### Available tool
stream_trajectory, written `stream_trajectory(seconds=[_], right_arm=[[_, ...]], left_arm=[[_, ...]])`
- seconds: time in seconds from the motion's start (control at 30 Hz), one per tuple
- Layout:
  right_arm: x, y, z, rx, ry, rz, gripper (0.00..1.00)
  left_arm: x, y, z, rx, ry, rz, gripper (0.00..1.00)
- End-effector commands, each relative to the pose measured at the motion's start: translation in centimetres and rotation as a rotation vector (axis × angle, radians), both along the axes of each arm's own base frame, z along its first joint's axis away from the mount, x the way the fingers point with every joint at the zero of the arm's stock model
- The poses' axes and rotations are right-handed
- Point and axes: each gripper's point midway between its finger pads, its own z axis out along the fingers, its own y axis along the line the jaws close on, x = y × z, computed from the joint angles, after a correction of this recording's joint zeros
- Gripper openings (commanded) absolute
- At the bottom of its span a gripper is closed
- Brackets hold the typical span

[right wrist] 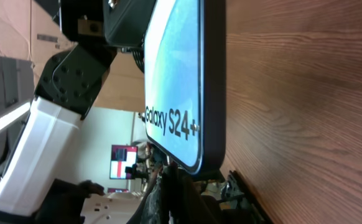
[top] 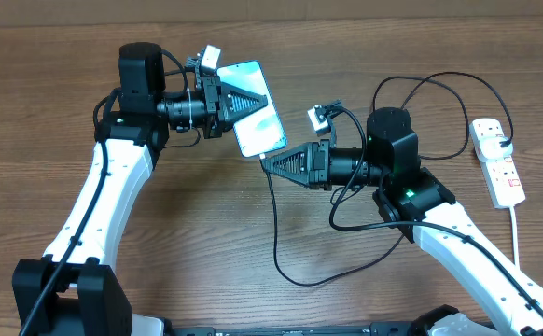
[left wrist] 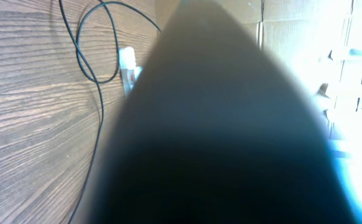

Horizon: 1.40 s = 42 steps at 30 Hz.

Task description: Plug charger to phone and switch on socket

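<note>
The wooden counter (top: 48, 112) lay below everything, and the two arms reached over it from its near edge. The left arm (top: 113, 177) stretched toward the far edge, while the right arm (top: 458, 233) was bent across the middle. A white power strip (top: 497, 161) with red switches lay close to the right edge, with its white cord trailing toward the near edge. The phone (top: 267, 126) was held in the air toward the far edge, about midway along it, with its pale blue screen facing up and one end angled toward the right arm. In the right wrist view the phone (right wrist: 175, 74) showed the words "Galaxy S24+"; its back did not touch the wood. The left gripper (top: 264, 101) was pressed together on the phone, its dark fingers lying across the screen. The left wrist view was mostly filled by a dark blur. The thin black charger (top: 276, 233) looped from the power strip around the right arm, swung toward the near edge and rose to the right gripper (top: 265, 161). That gripper pinched the charger's free end just beside the phone's nearest end. The plug tip itself was too blurred to judge whether it had entered the phone.
</note>
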Motion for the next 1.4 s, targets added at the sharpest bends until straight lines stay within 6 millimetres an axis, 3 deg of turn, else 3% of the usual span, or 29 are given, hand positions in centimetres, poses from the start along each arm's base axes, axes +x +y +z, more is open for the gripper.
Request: stream_trajectory(seconds=[0.0,0.47,0.67,0.83,0.97,1.2,1.37], right_arm=[[4.7,-2.2,-0.2,-0.033,-0.015,-0.253,0.04],[3.5,-2.4,-0.8,-0.07,-0.109,-0.155,0.04],[2.8,-3.4,-4.8,-0.222,-0.09,-0.148,0.04],[2.8,-6.0,-9.3,-0.44,-0.026,-0.228,0.04],[2.1,-7.7,-11.8,-0.566,0.04,-0.26,0.04],[0.3,-9.0,-14.4,-0.672,0.131,-0.232,0.46],[-0.5,-8.6,-16.0,-0.714,0.153,-0.18,0.58]], left_arm=[[-2.5,-1.2,1.9,-0.075,0.009,-0.13,0.04],[-0.8,0.7,1.4,-0.045,-0.016,-0.044,0.04],[-0.3,1.2,1.2,-0.028,-0.036,-0.016,0.04],[-0.2,1.2,1.1,-0.015,-0.079,-0.021,0.04],[0.4,1.8,0.3,0.024,-0.088,0.021,0.04],[1.7,4.5,-3.7,0.202,-0.02,0.166,0.04],[1.2,6.6,-7.5,0.386,0.078,0.243,0.04]])
